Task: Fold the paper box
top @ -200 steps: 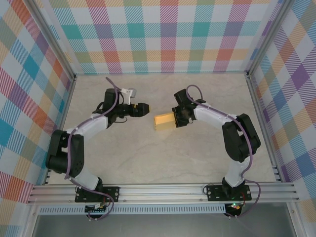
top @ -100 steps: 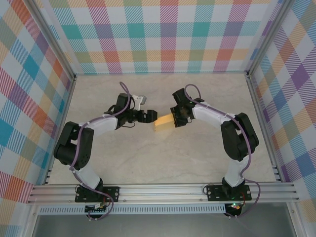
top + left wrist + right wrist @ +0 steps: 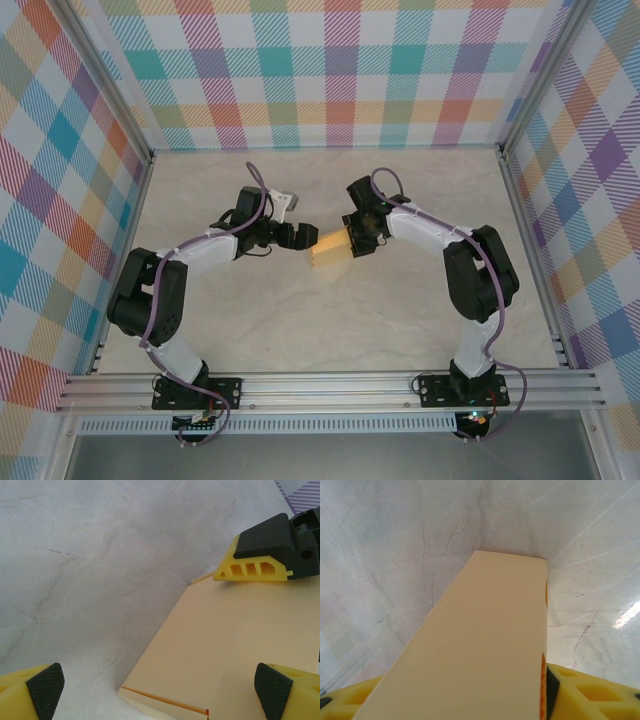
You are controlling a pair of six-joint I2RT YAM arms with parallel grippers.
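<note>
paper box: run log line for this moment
yellow-orange card paper box: between both claws | right claw: gripping its right end | left claw: open at its left end

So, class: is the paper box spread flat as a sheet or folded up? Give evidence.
Folded up. The paper box is a compact rectangular block with top and side faces; no flaps spread on the table.

left gripper [image 3: 298, 236]: moved from left of centre, right and down-frame, to paper box [image 3: 330, 247] left edge | paper box: shifted slightly left
</note>
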